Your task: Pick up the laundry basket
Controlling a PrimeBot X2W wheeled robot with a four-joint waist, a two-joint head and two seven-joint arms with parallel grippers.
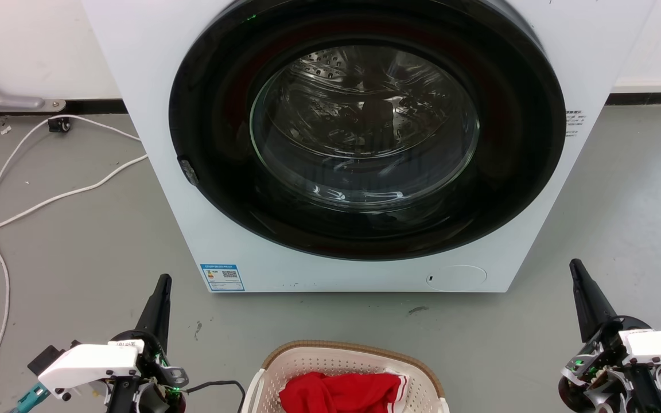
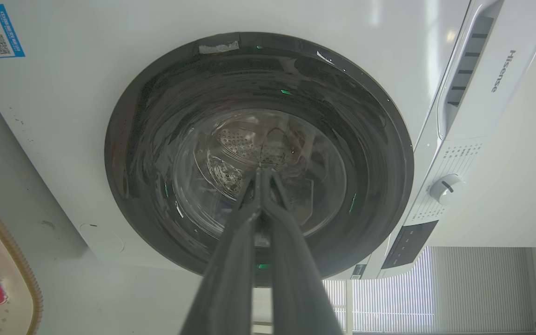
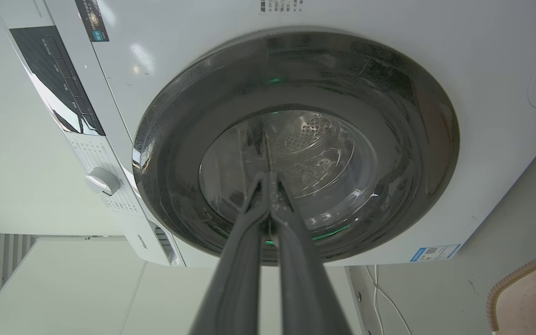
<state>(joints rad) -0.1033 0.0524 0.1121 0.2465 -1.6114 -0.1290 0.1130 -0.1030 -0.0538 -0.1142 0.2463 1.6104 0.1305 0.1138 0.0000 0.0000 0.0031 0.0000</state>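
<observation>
Head view: the laundry basket (image 1: 313, 367) sits on the floor (image 1: 78, 241) between the left gripper (image 1: 162, 284) and the right gripper (image 1: 577, 269) — each with fingers pressed together, well apart from it.

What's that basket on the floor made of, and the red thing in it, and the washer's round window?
The laundry basket looks like matt cream plastic: rows of punched holes; its brown rim looks woven, perhaps imitation. The red thing seems cloth: it folds and creases. The round window looks like clear glass: glossy reflections.

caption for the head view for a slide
Left gripper and right gripper flank the laundry basket before a washing machine.
</observation>
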